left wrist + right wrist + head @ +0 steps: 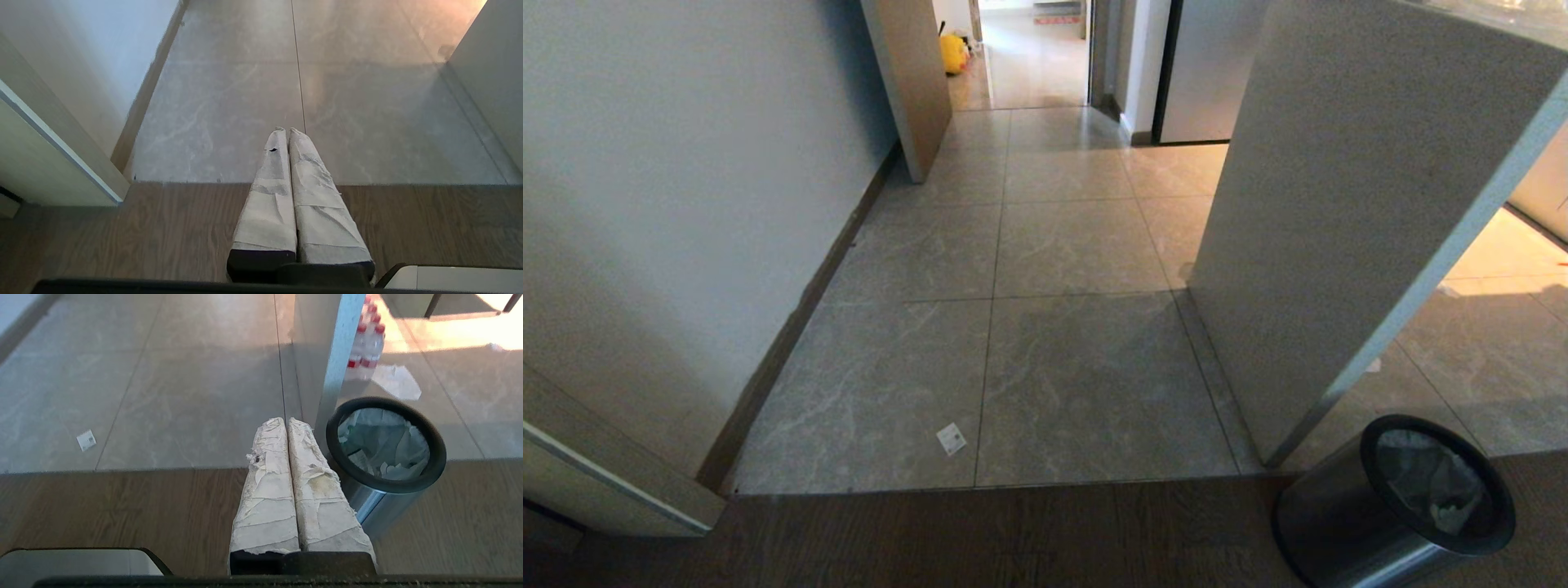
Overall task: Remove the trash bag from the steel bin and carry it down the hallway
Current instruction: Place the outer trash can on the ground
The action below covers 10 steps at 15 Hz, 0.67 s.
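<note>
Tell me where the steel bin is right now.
The steel bin stands low on the head view's right, on the wood floor beside the grey partition, with the trash bag inside.

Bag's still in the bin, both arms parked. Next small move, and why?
Probably bring the right end effector over the steel bin and open it. The trash bag still sits inside, the bin stands at the robot's right, and that end effector is shut beside the rim, holding nothing. The left end effector is shut too, farther off.
</note>
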{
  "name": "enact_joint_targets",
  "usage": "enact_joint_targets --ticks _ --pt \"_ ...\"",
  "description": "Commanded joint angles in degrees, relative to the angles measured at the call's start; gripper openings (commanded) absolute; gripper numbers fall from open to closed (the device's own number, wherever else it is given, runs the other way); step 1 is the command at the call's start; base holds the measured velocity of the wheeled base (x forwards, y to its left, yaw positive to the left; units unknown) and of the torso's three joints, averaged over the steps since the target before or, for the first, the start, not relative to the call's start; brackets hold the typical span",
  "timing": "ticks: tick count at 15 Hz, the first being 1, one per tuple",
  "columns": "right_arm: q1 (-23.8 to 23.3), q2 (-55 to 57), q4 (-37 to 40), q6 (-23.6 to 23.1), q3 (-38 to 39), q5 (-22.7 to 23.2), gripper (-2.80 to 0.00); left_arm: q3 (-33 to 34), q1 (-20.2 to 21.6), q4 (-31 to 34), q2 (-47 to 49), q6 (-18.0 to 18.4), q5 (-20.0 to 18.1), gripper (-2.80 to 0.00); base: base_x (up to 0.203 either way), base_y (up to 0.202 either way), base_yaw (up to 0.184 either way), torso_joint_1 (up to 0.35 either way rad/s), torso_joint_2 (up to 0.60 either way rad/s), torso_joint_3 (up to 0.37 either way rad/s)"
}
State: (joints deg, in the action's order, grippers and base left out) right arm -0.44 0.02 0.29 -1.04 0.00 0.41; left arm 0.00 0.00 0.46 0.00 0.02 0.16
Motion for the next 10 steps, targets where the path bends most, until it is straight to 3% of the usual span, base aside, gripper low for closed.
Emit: enact_joint_targets --ticks 1,10 --pt "0.0 0.0 0.1 0.0 0.0 0.0 -2.8 0.0 0.0 0.0 0.0 0.0 0.0 -2.8 0.0 0.0 0.0 0.005 0.0 -0.203" --pt "0.0 0.0 0.1 -0.1 0.0 0.1 -2.8 0.0 0.0 0.0 0.0 -0.1 0.0 -2.8 0.0 0.0 0.0 0.002 0.0 -0.199"
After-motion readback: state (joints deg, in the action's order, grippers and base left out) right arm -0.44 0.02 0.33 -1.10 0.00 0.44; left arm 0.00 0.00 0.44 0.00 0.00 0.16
